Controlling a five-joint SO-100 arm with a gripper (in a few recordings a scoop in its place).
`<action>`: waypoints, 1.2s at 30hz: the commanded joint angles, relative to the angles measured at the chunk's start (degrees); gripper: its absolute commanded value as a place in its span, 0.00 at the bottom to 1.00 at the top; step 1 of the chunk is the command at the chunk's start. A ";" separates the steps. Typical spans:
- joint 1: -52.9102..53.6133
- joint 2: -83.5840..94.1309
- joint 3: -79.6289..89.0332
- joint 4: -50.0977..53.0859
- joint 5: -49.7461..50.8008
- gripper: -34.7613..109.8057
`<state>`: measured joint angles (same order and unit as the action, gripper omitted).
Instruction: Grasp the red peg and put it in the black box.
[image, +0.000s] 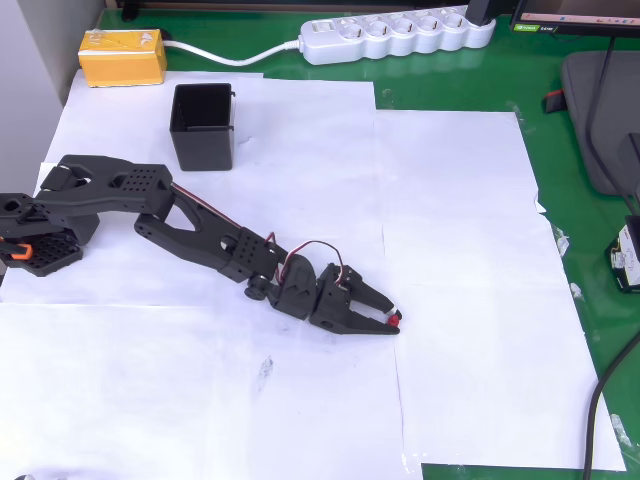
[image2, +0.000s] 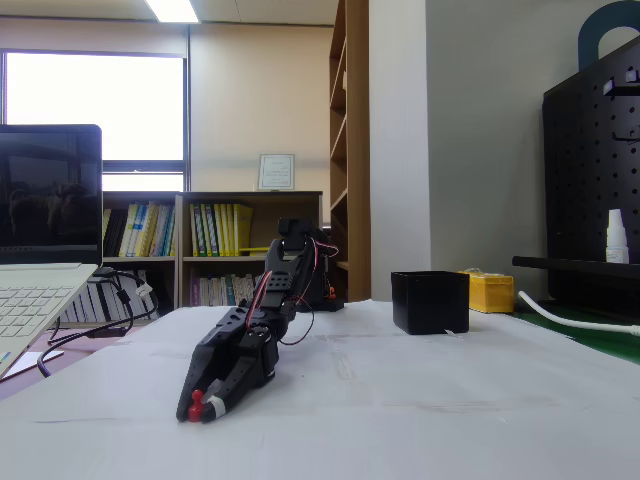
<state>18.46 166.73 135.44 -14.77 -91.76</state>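
Down on the white paper (image: 470, 300), pincer (image: 388, 318) grips half-hidden red peg (image: 395, 319)

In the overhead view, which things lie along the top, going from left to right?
Yellow block → black box → white power strip.
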 joint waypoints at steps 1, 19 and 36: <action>-0.09 -7.29 5.54 3.78 0.26 0.24; -3.43 -19.42 23.99 28.39 5.27 0.24; -12.83 -49.39 28.65 79.72 21.71 0.24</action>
<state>6.68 129.55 157.24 57.39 -70.93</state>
